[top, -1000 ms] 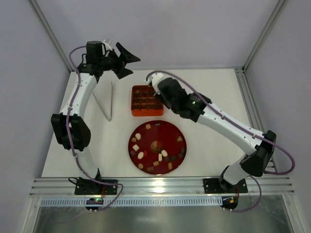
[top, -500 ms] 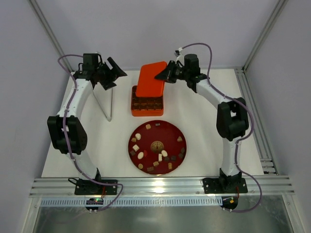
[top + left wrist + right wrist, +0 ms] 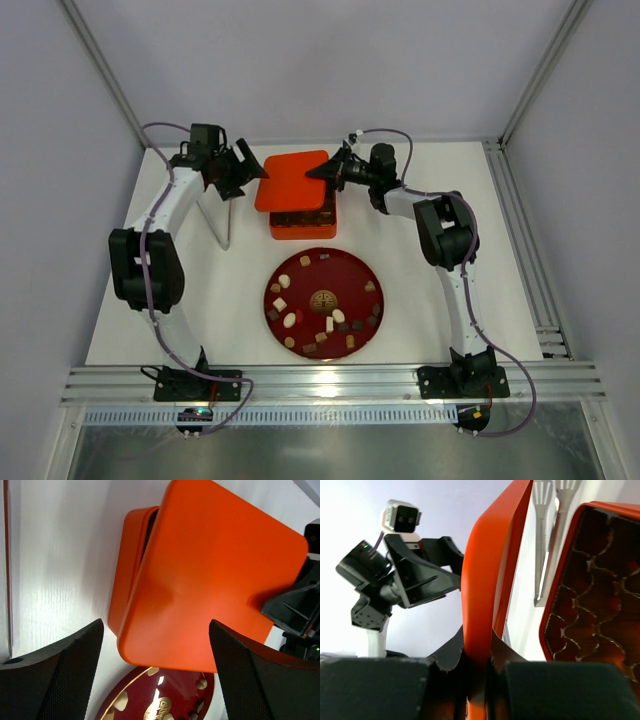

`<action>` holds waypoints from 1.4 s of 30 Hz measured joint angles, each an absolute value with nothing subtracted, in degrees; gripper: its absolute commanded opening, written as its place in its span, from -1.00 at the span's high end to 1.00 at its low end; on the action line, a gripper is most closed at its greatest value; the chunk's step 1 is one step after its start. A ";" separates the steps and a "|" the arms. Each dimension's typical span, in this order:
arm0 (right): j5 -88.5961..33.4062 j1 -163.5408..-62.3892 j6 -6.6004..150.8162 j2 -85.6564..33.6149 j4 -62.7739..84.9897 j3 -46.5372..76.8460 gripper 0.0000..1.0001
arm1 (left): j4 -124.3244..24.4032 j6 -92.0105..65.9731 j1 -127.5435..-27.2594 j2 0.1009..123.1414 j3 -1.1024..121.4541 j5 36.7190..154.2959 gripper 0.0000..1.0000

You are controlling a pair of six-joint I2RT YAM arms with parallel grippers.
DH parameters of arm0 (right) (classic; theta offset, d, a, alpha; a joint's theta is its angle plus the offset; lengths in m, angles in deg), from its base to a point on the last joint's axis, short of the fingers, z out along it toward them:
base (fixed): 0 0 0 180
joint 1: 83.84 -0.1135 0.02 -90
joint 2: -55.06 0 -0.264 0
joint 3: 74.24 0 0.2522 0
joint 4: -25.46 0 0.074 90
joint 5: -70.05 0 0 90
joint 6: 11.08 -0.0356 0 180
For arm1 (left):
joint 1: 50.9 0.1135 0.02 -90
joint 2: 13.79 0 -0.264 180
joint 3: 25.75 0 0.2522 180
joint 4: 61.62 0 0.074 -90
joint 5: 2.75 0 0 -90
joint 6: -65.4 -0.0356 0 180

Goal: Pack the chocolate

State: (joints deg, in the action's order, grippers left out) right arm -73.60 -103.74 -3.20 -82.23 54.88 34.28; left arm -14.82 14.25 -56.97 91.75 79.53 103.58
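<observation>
Orange lid (image 3: 292, 180), clamped at its right edge in the right gripper (image 3: 322, 172), sits skewed left over the box (image 3: 302, 230), its free edge nearest the wide-apart left gripper (image 3: 242, 172); loose chocolate (image 3: 330, 322) lies on the red plate (image 3: 268, 300).

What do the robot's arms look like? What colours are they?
The left arm and the right arm are both slim white tubes joined by chunky black joints. A thin purple cable loops along each one. The jaws are black, broad and flat, with a fine dotted texture on their inner faces.
</observation>
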 measured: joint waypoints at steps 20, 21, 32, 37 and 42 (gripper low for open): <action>-80.79 -100.98 0.77 -82.85 52.22 35.16 0.92 | -15.96 12.39 -60.33 95.62 79.03 101.16 -0.70; -81.06 -100.98 1.19 -83.11 51.73 35.61 0.92 | -16.13 12.37 -60.33 95.62 78.99 101.16 -0.70; -82.72 -100.98 3.42 -85.88 48.41 36.49 0.86 | -17.22 12.39 -60.92 95.88 78.20 101.16 -0.69; -83.18 -100.96 5.06 -85.88 46.75 37.19 0.71 | -17.40 12.39 -61.08 96.28 78.18 101.18 -0.69; -83.09 -100.96 8.31 -85.88 42.99 37.65 0.44 | -17.62 12.39 -61.08 96.58 78.18 101.18 -0.69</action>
